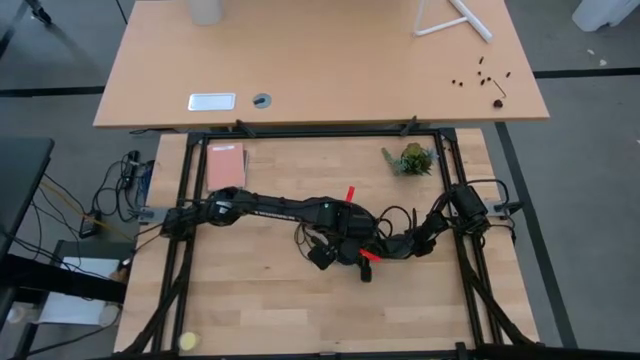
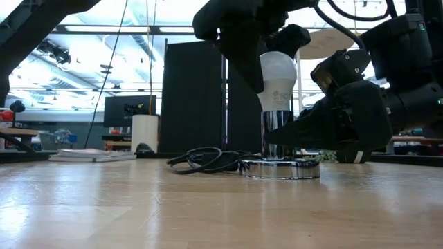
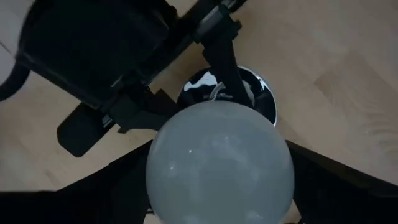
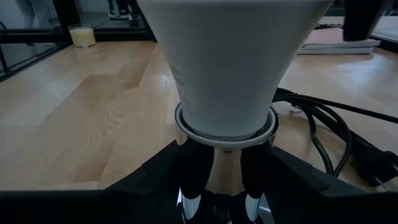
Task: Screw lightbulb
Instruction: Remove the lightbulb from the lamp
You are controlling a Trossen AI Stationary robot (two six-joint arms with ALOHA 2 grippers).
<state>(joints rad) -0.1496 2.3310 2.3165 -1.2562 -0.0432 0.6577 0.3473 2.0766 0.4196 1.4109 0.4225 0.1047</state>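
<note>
— What colours are seen on the lightbulb [image 2: 278, 72]?
— A white top is seen, with a shiny grey screw base below. The socket disc [image 2: 279, 168] under it is shiny silver, and its cord [image 2: 204, 160] is black.
— And the table [image 1: 270, 300]?
— Pale wood with light stripes is shown. Both arms are painted black, with a bit of red tape [image 1: 350, 193] on one.
— Anything else coloured?
— A small green plant [image 1: 411, 158], a pink notebook [image 1: 226, 166] and a yellow candle [image 1: 188, 341] are seen.
</note>
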